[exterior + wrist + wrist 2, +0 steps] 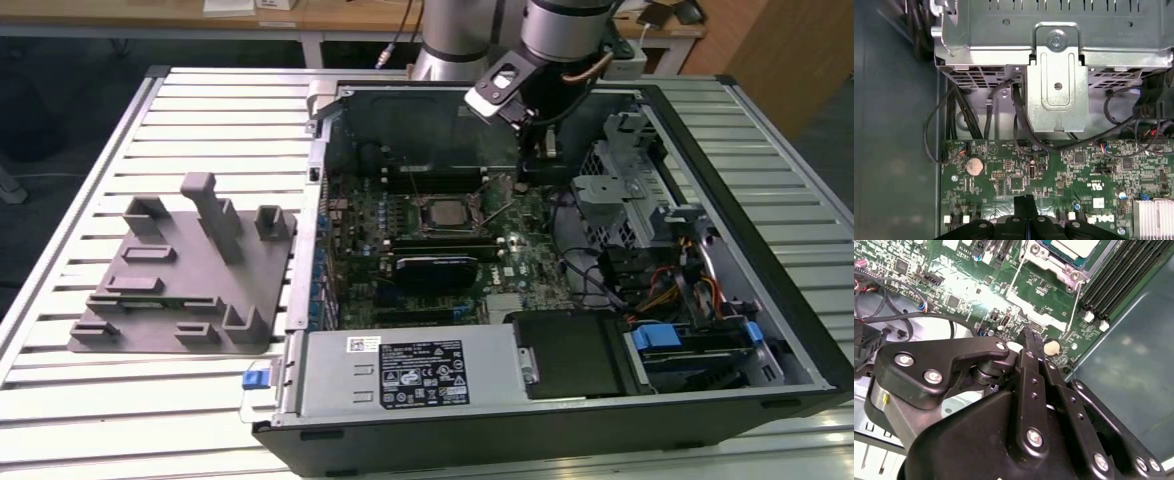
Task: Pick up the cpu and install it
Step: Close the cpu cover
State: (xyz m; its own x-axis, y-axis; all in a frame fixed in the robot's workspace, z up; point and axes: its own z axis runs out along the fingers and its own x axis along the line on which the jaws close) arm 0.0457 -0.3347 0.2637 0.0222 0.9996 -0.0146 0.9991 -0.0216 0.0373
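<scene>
Currently, the pincer (1030, 335) is closed, finger against finger, above the motherboard (1054, 170) near the coin cell (974, 166). In the exterior view, the cpu (445, 212) sits in its socket, at 8 o'clock from the pincer.

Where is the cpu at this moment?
The cpu lies in the socket on the motherboard, inside the open computer case, to the exterior view's left of the gripper.
</scene>
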